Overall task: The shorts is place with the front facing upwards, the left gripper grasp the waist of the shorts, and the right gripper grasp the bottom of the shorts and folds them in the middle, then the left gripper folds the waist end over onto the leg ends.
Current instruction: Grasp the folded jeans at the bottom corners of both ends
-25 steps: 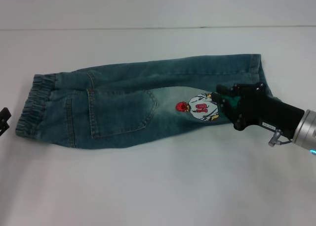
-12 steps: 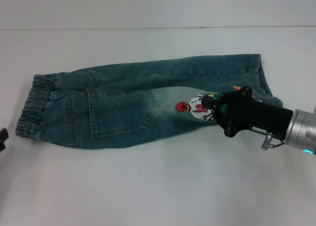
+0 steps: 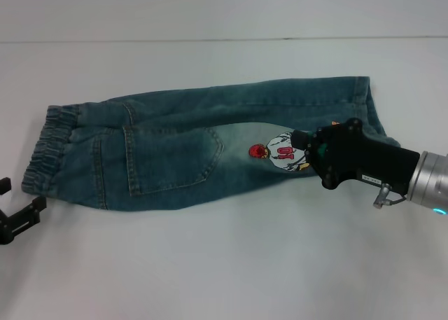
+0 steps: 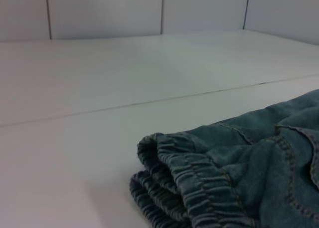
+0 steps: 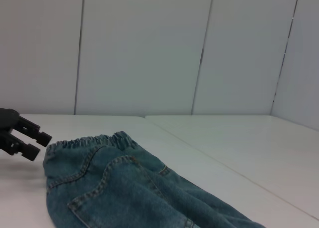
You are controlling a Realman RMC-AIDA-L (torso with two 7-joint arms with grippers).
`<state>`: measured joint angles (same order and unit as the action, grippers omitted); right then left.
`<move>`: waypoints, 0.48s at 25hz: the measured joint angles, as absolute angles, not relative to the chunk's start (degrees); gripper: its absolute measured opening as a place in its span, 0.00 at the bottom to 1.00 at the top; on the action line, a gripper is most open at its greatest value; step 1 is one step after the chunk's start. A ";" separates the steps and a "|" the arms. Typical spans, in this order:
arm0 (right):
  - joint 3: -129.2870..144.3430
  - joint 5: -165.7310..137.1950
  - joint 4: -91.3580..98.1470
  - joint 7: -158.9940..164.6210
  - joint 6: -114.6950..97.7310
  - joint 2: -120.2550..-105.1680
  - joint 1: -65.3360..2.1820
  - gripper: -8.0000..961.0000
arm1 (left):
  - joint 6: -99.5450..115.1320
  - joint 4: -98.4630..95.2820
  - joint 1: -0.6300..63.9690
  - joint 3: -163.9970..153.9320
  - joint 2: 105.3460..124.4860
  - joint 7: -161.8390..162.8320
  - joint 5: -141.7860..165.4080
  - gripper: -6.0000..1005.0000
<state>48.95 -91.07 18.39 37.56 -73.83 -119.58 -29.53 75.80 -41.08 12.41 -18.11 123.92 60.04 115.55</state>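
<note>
Shorts (image 3: pixel 203 148) flat on white table (image 3: pixel 224 264), left gripper (image 3: pixel 17 211) fingers apart, empty, right gripper (image 3: pixel 302 141) fingers unclear

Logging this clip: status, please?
Left pincer open, near the waist, not touching. Right pincer over the shorts by the embroidery. Shorts already folded lengthwise. Nothing in the way.

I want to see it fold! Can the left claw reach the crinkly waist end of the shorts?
Probably yes. The left gripper, fingers open, sits beside the waist of the shorts with only bare table between them.
</note>
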 joint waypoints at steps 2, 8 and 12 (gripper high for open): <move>48.96 -91.02 18.31 37.47 -73.91 -119.74 -29.58 0.01 | 74.01 -40.79 13.24 -19.39 123.91 60.04 115.60 0.76; 49.39 -91.22 17.88 37.70 -74.39 -119.90 -30.01 0.01 | 69.10 -40.29 15.50 -24.24 123.74 61.58 116.39 0.76; 49.43 -91.31 17.77 37.78 -74.26 -120.04 -30.13 0.01 | 68.65 -41.40 16.18 -25.33 123.76 63.24 117.12 0.76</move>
